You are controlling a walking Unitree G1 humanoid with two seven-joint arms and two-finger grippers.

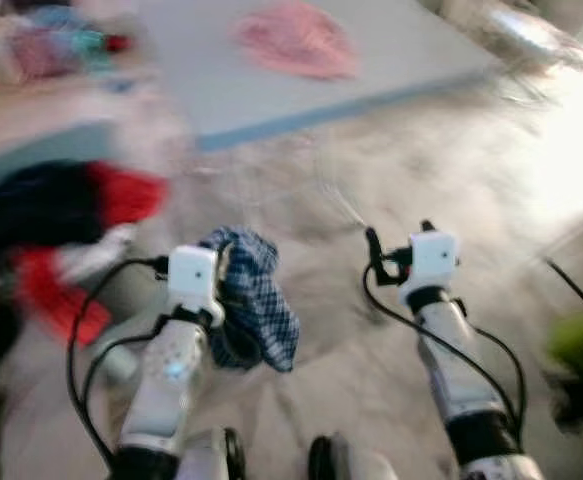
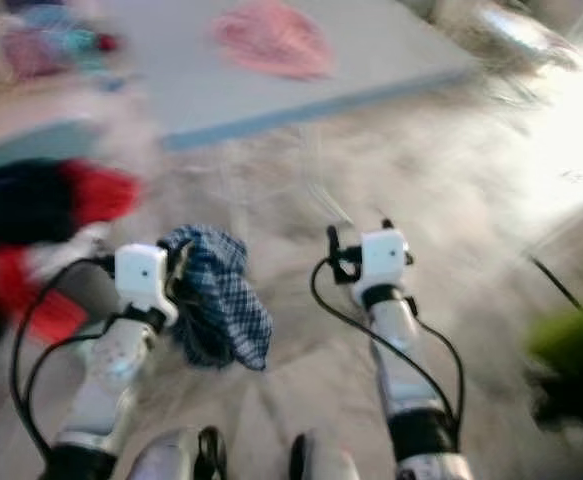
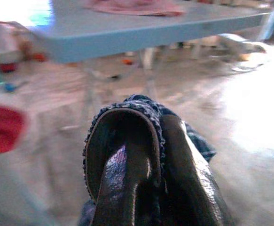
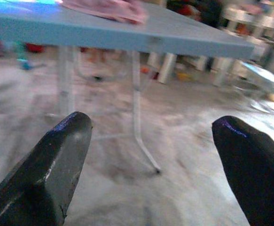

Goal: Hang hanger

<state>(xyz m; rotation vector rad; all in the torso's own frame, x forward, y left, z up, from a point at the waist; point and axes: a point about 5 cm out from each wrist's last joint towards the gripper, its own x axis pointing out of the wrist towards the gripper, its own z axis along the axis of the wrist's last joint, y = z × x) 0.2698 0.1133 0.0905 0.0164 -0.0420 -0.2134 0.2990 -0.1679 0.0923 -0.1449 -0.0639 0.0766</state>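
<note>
The left gripper (image 3: 146,155) is clenching a blue checked cloth (image 1: 256,295) for carrying, while the right gripper (image 4: 151,155), at 1 o'clock, is hanging open and empty.

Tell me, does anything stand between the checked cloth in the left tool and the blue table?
Nothing visible does, though the views are blurred. The left tool grips the checked cloth; bare floor runs to the table. Red and dark clothes lie off to the left.

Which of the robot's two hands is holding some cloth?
The left gripper: it is shut on the blue checked cloth. The right gripper holds nothing, its black fingers spread wide apart.
</note>
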